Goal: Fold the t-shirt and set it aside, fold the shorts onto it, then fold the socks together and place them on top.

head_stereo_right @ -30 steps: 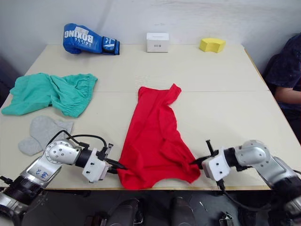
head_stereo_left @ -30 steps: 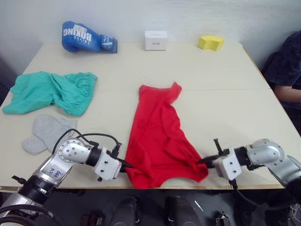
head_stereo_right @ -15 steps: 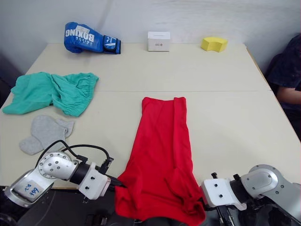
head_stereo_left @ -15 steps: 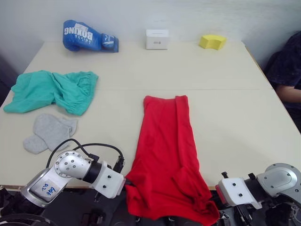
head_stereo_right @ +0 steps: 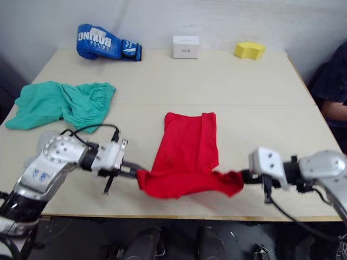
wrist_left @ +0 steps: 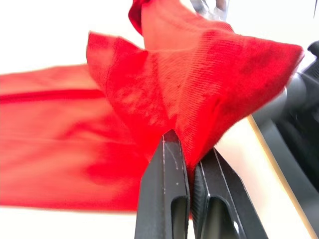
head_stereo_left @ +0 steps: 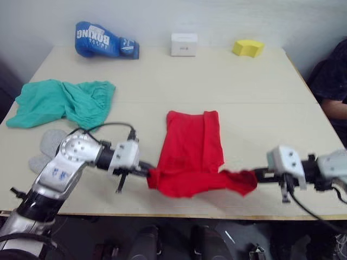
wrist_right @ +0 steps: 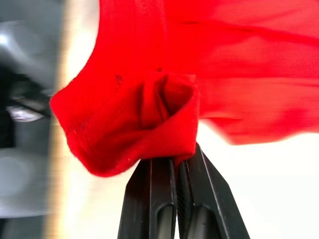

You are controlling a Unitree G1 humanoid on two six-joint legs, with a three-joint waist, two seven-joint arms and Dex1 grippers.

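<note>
Gripping the t-shirt (head_stereo_left: 190, 157) at its near corners, the left gripper (head_stereo_left: 145, 172) and right gripper (head_stereo_left: 254, 175) have their fingers closed on red cloth, mid-tabletop (head_stereo_left: 260, 108); shorts (head_stereo_left: 62, 103) and socks (head_stereo_left: 46, 149) lie left.

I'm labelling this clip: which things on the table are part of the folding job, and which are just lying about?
Part of the job:
t-shirt, pinched at its near corners by left tool and right tool
shorts
socks

Lying about:
blue boxing glove
white box
yellow block
</note>
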